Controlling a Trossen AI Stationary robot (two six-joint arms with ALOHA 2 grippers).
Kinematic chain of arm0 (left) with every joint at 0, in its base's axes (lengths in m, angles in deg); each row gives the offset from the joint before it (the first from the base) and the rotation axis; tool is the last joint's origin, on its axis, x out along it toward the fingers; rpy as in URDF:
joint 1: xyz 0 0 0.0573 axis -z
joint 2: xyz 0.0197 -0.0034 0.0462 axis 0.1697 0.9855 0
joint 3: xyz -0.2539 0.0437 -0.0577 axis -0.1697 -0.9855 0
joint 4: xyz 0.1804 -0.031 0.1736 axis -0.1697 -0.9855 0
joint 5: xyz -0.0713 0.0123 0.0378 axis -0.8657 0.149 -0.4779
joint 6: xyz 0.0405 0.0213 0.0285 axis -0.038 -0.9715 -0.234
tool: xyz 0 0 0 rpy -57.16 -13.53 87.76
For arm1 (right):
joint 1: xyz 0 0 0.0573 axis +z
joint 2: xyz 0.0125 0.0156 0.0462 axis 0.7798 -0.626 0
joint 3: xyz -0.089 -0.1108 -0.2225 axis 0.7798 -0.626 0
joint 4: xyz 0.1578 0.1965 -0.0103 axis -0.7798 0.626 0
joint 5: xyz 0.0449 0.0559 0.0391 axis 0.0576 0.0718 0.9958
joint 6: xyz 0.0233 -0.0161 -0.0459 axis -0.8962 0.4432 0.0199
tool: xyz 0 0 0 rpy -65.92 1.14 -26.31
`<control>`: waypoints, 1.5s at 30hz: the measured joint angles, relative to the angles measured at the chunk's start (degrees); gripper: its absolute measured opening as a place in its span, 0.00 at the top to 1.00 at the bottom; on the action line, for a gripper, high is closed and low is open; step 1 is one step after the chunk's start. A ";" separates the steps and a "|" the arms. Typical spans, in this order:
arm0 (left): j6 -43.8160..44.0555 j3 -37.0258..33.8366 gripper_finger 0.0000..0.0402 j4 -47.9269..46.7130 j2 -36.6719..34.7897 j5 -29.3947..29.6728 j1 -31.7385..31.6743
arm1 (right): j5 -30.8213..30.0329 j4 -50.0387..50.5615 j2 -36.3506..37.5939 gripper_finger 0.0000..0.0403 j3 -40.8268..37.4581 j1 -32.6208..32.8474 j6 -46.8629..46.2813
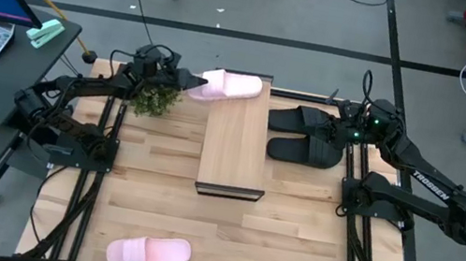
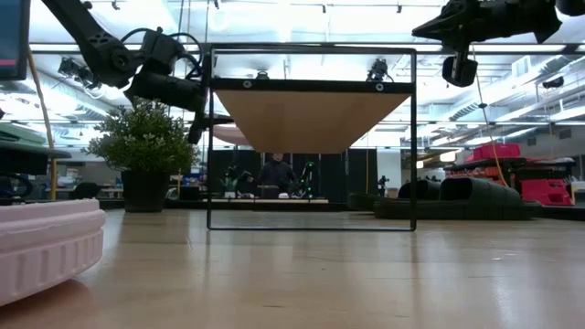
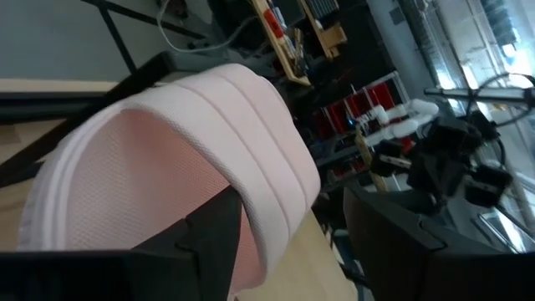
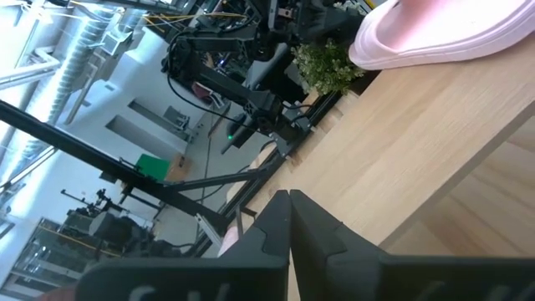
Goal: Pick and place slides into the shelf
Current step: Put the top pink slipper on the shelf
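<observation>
white lettering "trossen" runs along the right arm (image 1: 432, 186)

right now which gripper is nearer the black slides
Right. The right gripper hovers directly above the pair of black slides beside the shelf. The left gripper is across the shelf, its fingers part open around the strap of a pink slide at the shelf's far end.

Overhead view straight down; table-level view across; both wrist views close, all sharing the shelf (image 1: 237, 143).

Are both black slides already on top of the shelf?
No, both black slides lie on the table right of the shelf.
</observation>
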 joint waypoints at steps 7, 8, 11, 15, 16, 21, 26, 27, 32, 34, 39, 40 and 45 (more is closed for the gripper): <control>-0.47 -0.02 0.47 -0.07 0.00 -5.75 -1.76 | 0.00 0.01 0.00 0.98 0.00 0.01 -0.02; -0.47 0.01 0.47 -0.09 0.00 -5.82 -2.06 | 0.00 0.02 0.00 0.98 0.00 0.00 -0.02; -0.13 0.01 0.47 -0.15 0.00 -5.94 -2.81 | 0.00 0.02 0.00 0.98 0.00 0.00 -0.17; 0.69 -0.02 0.45 1.22 -0.01 -6.04 -3.44 | 0.00 0.03 0.00 0.98 0.00 0.00 -0.20; 1.04 -0.03 0.44 1.79 -0.07 -6.06 -3.70 | 0.00 0.03 0.00 0.98 0.00 0.01 -0.21; 3.48 -0.06 0.42 3.32 -0.09 -6.19 -4.68 | 0.00 0.04 0.00 0.98 0.00 0.00 -0.22; 4.16 -0.06 0.40 3.15 -0.13 -6.42 -4.57 | 0.01 0.05 0.00 0.97 0.00 0.02 -0.22; 4.33 -0.06 0.40 3.15 -0.13 -6.40 -4.38 | 0.00 0.05 0.00 0.97 0.00 0.00 -0.22; 4.88 -0.06 0.41 3.13 -0.13 -6.28 -3.87 | 0.02 0.05 0.00 0.98 0.00 0.02 -0.22; 4.86 -0.06 0.41 3.17 -0.13 -6.24 -3.54 | 0.02 0.05 0.00 0.97 0.00 0.00 -0.22; 4.85 -0.05 0.40 3.15 -0.13 -6.32 -3.31 | 0.02 0.07 0.00 0.97 0.00 0.00 -0.22; 4.80 -0.05 0.40 3.15 -0.13 -6.57 -3.32 | 0.02 0.07 0.00 0.97 0.00 0.02 -0.22; 5.12 -0.04 0.39 3.10 -0.13 -8.18 -4.36 | 0.01 0.07 0.00 0.97 0.00 0.01 -0.22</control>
